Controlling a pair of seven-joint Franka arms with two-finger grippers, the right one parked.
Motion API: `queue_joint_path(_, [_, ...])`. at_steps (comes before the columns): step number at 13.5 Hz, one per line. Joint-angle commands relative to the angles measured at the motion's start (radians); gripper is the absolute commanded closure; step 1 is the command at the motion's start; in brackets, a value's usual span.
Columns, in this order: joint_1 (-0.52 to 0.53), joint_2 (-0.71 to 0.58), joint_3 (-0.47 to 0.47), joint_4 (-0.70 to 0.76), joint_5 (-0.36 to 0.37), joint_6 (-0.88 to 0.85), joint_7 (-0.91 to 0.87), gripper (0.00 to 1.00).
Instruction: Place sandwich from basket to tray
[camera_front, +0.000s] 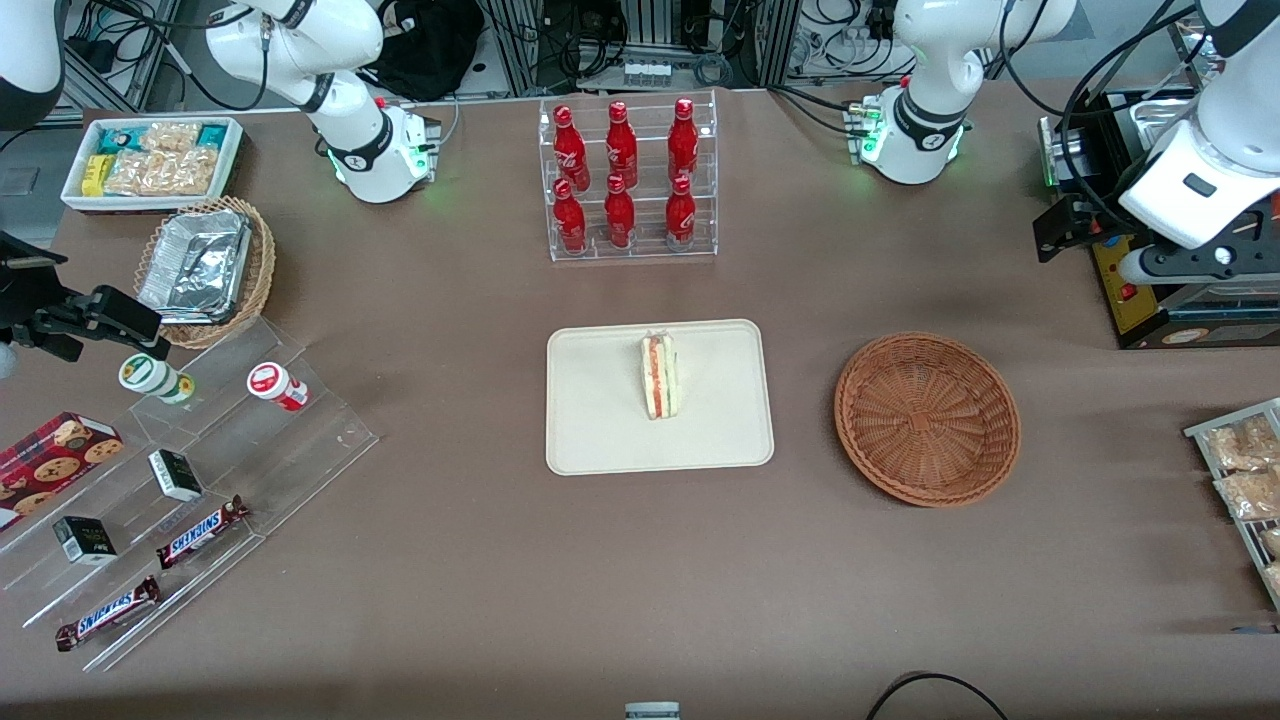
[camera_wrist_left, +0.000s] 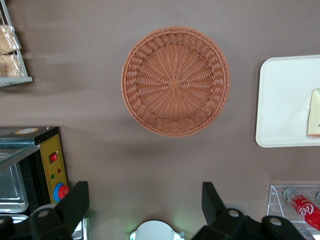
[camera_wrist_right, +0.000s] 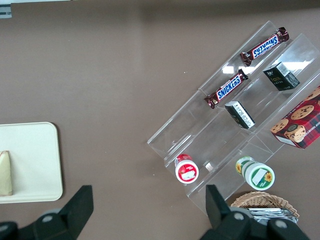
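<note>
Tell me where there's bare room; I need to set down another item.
The basket holds nothing. The tray is bare either side of the sandwich. Bare table lies between tray and basket. The gripper, jaws open, hangs high above the table. Crowded: the acrylic snack steps.

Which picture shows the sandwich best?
The front view: the whole sandwich lies on the tray, its red and green filling layers plain. Both wrist views catch only a pale bread edge cut off at the frame. The gripper, fingers open, hangs above the table near the empty basket.
</note>
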Motion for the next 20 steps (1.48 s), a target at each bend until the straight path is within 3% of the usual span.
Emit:
queue_joint_path(1, [0.021, 0.046, -0.02, 0.063, -0.026, 0.02, -0.033, 0.0])
queue_joint_path(3, [0.019, 0.089, -0.023, 0.121, -0.03, 0.009, -0.07, 0.0])
queue_joint_path(20, [0.035, 0.074, -0.015, 0.126, 0.003, -0.049, -0.076, 0.0])
